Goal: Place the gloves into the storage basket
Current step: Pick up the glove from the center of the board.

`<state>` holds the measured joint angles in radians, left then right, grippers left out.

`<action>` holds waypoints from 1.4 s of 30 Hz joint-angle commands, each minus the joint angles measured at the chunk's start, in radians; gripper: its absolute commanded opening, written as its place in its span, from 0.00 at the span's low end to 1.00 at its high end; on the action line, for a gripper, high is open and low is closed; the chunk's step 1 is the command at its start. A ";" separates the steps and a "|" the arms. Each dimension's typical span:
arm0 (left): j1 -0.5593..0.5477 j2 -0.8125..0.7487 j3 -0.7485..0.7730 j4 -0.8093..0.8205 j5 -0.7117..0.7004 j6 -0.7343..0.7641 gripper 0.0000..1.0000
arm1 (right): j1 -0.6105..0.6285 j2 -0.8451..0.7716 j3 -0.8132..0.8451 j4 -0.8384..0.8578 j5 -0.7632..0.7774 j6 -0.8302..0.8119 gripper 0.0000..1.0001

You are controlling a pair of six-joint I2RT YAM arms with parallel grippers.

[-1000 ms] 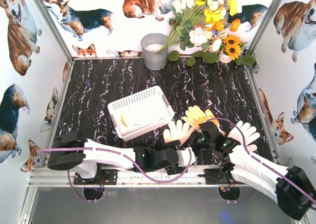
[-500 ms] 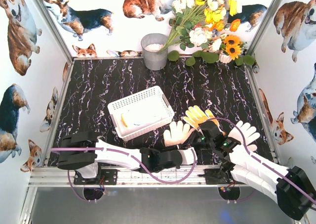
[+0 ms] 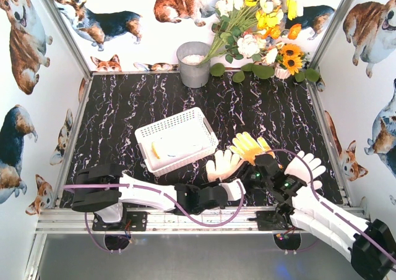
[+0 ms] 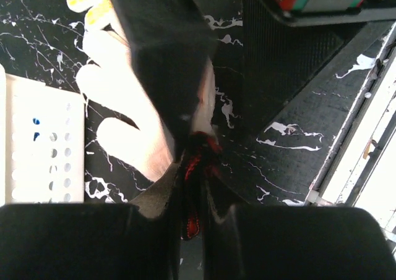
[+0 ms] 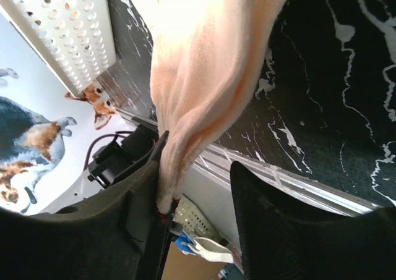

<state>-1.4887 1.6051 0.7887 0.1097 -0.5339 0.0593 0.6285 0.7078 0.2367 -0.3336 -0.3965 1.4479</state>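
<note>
A cream glove [image 3: 223,164] lies with its cuff held up off the dark table just right of the white storage basket [image 3: 143,134]. My left gripper [image 3: 238,186] is shut on its red-edged cuff [image 4: 193,164], the palm [image 4: 130,125] spreading out beyond the jaws. My right gripper [image 3: 255,169] is at the same cuff with its jaws apart, and the cream cloth [image 5: 204,63] rests against its left finger. A yellow glove [image 3: 250,145] lies behind that gripper and another cream glove [image 3: 304,167] to its right. In the basket lie pale cloth and a yellow patch.
A grey metal bucket [image 3: 193,63] stands at the back centre with a bunch of flowers [image 3: 260,26] to its right. The basket's perforated wall [image 5: 62,26] is close to the right gripper. The metal frame rail [image 3: 185,221] runs along the near edge.
My left gripper moved a little toward the back and shut on the cream glove's cuff. My right gripper, shut before, has opened.
</note>
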 commanded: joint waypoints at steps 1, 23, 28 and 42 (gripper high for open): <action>0.000 -0.020 -0.025 -0.004 0.019 -0.030 0.00 | 0.004 -0.063 0.014 0.035 0.069 0.038 0.56; 0.019 -0.094 -0.062 -0.009 -0.007 -0.083 0.00 | 0.004 0.088 -0.031 0.148 0.228 0.071 0.71; 0.019 -0.125 -0.076 -0.010 0.009 -0.081 0.00 | 0.005 0.131 -0.034 0.216 0.259 0.085 0.71; 0.022 -0.162 -0.091 -0.020 0.027 -0.074 0.00 | 0.023 0.445 -0.022 0.493 0.202 0.100 0.65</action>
<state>-1.4731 1.4715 0.7074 0.0814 -0.5137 -0.0109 0.6464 1.0851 0.2020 0.0994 -0.2100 1.5654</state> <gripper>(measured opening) 0.049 0.666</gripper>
